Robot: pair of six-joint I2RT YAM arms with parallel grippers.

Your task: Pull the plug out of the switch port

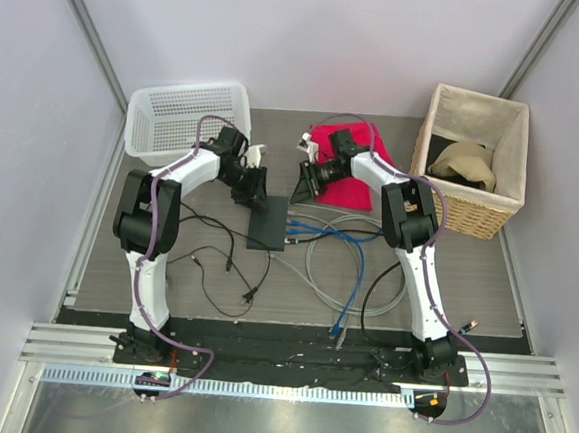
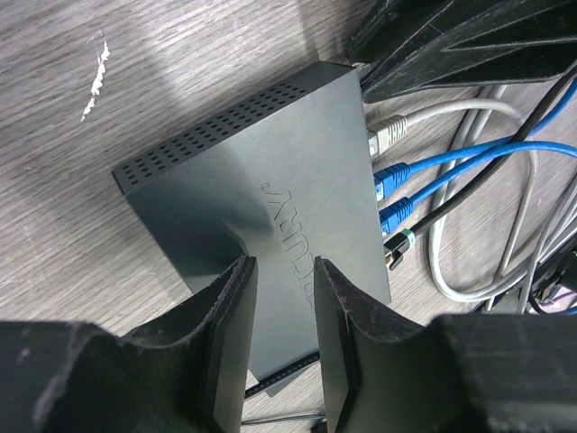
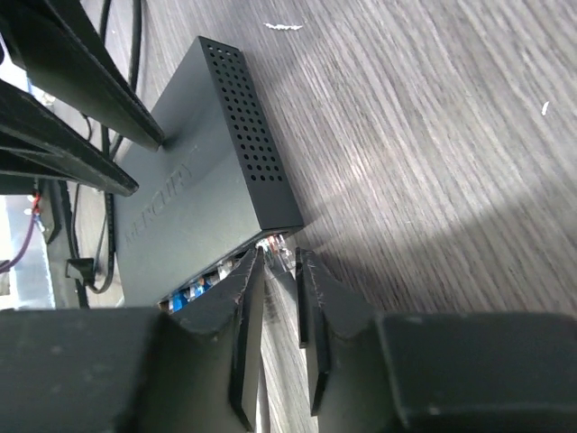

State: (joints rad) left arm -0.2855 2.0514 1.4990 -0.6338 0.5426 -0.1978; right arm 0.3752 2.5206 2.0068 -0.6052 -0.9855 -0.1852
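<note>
Mid-tabletop [image 1: 485, 282]: switch [image 1: 269, 223], flat, rigid, probably light and sliding easily; left jaws, apart, are resting on its top. Grey plug [image 2: 389, 135], small hard plastic, is sitting endmost along its edge; right jaws are flanking it, narrowly apart, grip unconfirmable. Hold plug body, not cable [image 2: 460, 108].

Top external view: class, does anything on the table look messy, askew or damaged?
The blue, grey and black cables sprawl in tangled, overlapping loops beside the flat matte black switch, and some ends lie unplugged on the table.
</note>
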